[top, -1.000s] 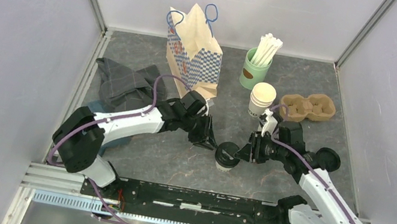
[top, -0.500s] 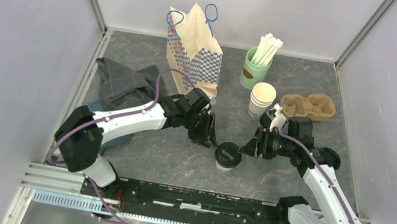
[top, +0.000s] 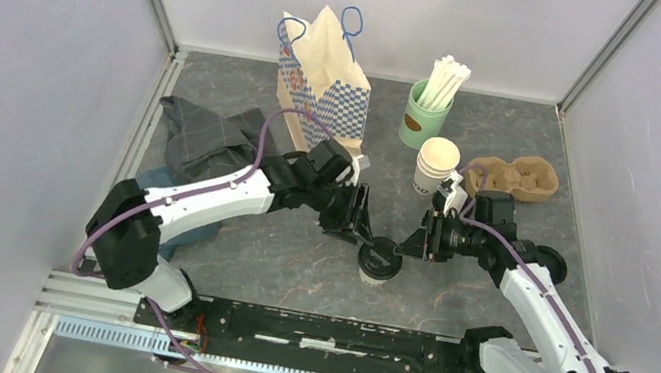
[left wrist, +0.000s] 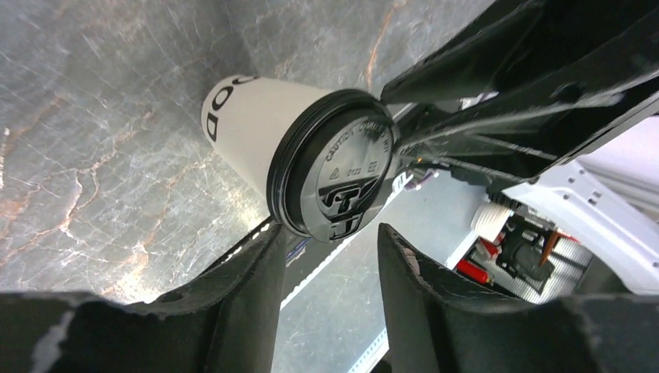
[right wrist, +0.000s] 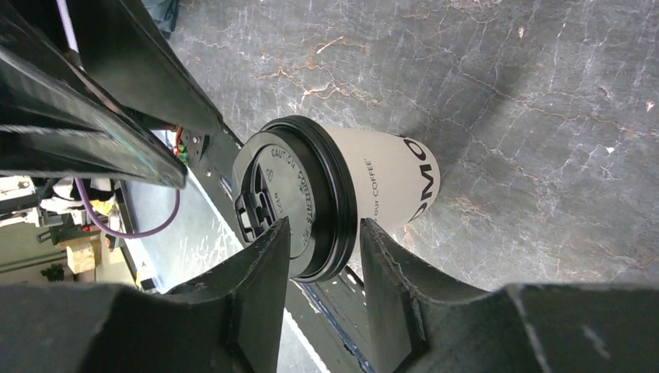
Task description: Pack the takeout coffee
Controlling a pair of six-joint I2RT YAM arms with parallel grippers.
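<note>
Your one lidded cup point(top: 379, 261) stood on the table point(top: 293, 266) near the middle, not yet packed in the bag point(top: 323, 84) at the back. Your left gripper point(top: 362, 230) and right gripper point(top: 411, 245) flanked it, jaws parted, holding nothing. Spare cups point(top: 437, 164) and a carrier point(top: 514, 177) stood far right, and I judged the way to the bag clear.

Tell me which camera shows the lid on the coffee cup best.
Left wrist: the black lid faces the lens, whole, its embossed print readable. Right wrist shows it tilted, its lower edge behind the fingers. Top external shows only a small dark disc.
</note>
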